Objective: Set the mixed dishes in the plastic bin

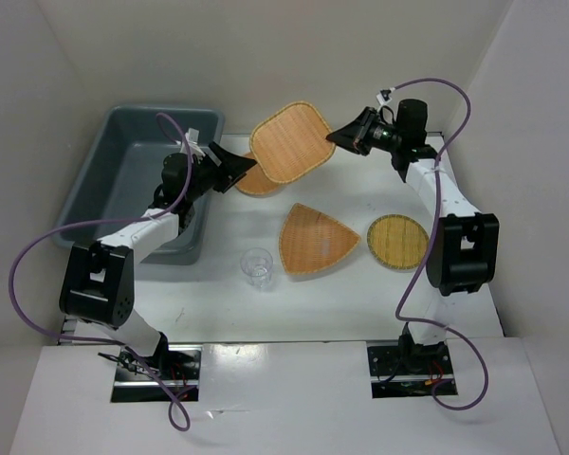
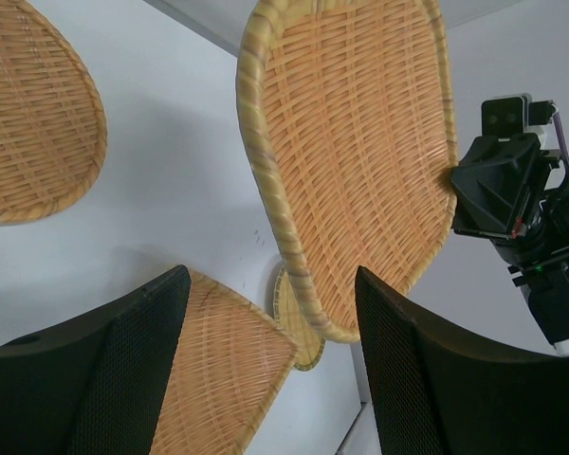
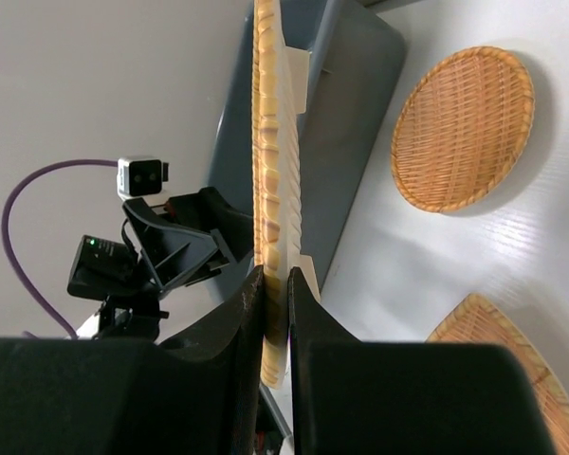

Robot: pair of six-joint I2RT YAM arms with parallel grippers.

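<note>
The right hand [image 3: 275,284] is clamped on the square tray [image 1: 292,140] by its edge, holding it aloft beside the bin [image 1: 123,166]. The left hand [image 1: 229,168] hovers near, fingers [image 2: 104,370] apart. A thin edge grip might slip, dropping the tray short.

This is a robotics lab test cell: a bare white desk [image 1: 218,284] is boxed in by plain white panels [image 1: 294,47] at the left, top and right of the overhead frame. Two white-and-black robot arms [image 1: 123,230] sit on metal base plates [image 1: 156,374] along the bottom edge, trailing purple cables [image 1: 13,270].
</note>
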